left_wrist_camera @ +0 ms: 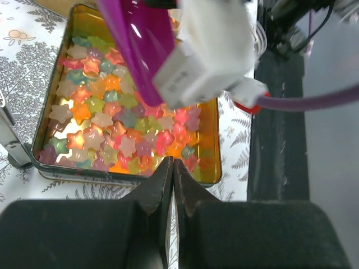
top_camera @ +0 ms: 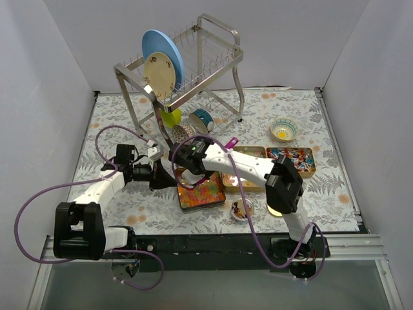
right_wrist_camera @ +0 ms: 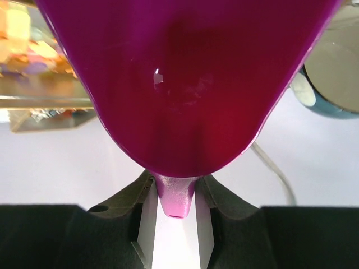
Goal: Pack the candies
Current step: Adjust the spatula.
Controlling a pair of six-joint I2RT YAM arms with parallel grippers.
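Closed left pincer [left_wrist_camera: 173,163] just short of star candies [left_wrist_camera: 112,123]; right pincer [right_wrist_camera: 175,188] tight on purple scoop [right_wrist_camera: 185,84]

Count taken from above.

- **Arms:** two, the left arm [top_camera: 106,187] and the right arm [top_camera: 251,168], at the near edge of the worktop [top_camera: 335,194].
- **Rectangular tins:** three. The first tin [left_wrist_camera: 212,140] sits toward the near edge at centre. The second tin [top_camera: 248,149] and third tin [top_camera: 314,161] sit side by side toward the right edge.
- **Sweets:** the candies [left_wrist_camera: 112,123] are too many to count singly.
- **Scoops:** one purple scoop [right_wrist_camera: 179,84].
- **Racks:** one dish rack [top_camera: 219,39] at the far edge.
- **Plates:** two in the rack, a blue plate [top_camera: 161,48] and a cream plate [top_camera: 160,74].
- **Round vessels under the rack:** three, a yellow-green vessel [top_camera: 171,117], a patterned vessel [top_camera: 182,132] and a teal-banded vessel [top_camera: 202,119].
- **Bowls:** one patterned bowl [top_camera: 283,120] toward the far right corner.
- **Small dishes:** one small dish [top_camera: 234,208] at the near edge, right of centre.
- **Lids:** one gold lid [top_camera: 274,210], partly hidden, beside that dish.
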